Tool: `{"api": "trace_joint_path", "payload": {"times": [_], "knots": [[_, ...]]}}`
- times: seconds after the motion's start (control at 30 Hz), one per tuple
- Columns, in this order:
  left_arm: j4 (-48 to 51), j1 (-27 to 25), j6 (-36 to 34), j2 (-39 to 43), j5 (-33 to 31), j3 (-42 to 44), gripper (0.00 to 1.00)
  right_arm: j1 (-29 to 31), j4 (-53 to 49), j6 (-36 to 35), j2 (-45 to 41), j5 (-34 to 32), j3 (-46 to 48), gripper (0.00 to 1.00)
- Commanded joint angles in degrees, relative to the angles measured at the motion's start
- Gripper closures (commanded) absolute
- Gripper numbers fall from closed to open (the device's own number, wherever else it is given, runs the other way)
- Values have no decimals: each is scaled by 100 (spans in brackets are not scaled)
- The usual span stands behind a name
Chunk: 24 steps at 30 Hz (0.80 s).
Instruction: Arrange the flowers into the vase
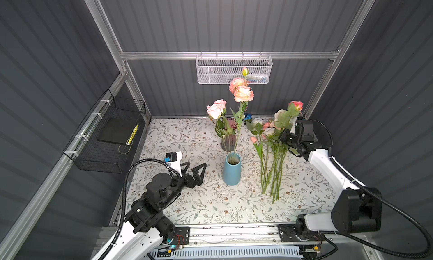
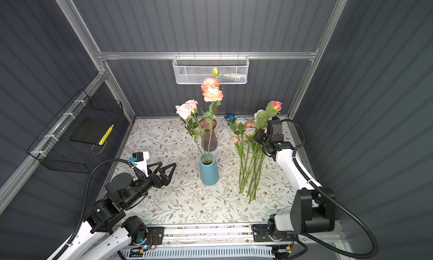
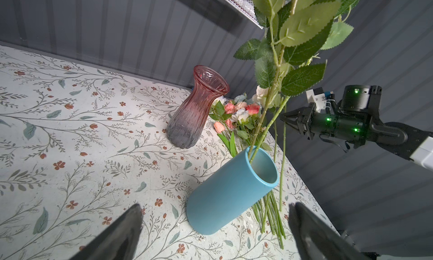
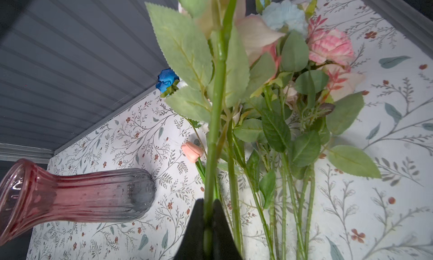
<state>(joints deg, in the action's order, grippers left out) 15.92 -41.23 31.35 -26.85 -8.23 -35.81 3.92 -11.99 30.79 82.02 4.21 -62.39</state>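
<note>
A floral-patterned counter [image 1: 187, 207] inside a grey booth, with two robot arms reaching over it. A blue vase [image 1: 232, 174] stands upright near the middle, already holding a few tall roses [image 1: 243, 94] with pink and peach heads; a pink glass vase [image 3: 187, 120], seemingly empty, stands just behind it; to the right, the loose flowers [image 1: 273, 174] lie heaped on the counter, cut ends toward the front.

The right claw [image 4: 208, 203] is pressed together on the green stem of one pink-headed rose [image 1: 295, 105], held upright over the heap; the left claw [image 1: 196, 166] is spread wide and empty, raised to the left of the blue vase.

The step in hand looks like moving this rose over the heap. Next, the right arm would need to bring the stem's lower end over the blue vase's mouth, thread it past the leaves already there, then lower it and let go.
</note>
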Motion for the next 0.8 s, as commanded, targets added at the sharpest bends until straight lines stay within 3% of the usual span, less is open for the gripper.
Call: {"api": "trace_joint_path", "payload": {"times": [0.0,0.2,0.3,0.4,0.53,0.63,0.67,0.77], "knots": [[69,-23,51,56,-87,-56,0,-91,-39,-7,449,316,73,95],[126,-25,73,122,-125,-4,0,-108,775,116,804,928,522,92],[139,-25,73,167,-152,1,0,-100,1547,80,242,687,1058,99],[169,-25,38,189,-189,-18,0,-243,3441,201,-677,1208,2064,100],[125,-25,31,165,-214,4,0,-301,2900,-47,-982,1049,1851,100],[97,-25,37,133,-213,30,0,-269,964,-179,-811,-177,1063,100],[92,-25,40,129,-211,35,0,-316,776,-178,-746,-122,1014,100],[95,-25,38,160,-199,44,0,-997,2820,824,-914,2085,2047,100]]}}
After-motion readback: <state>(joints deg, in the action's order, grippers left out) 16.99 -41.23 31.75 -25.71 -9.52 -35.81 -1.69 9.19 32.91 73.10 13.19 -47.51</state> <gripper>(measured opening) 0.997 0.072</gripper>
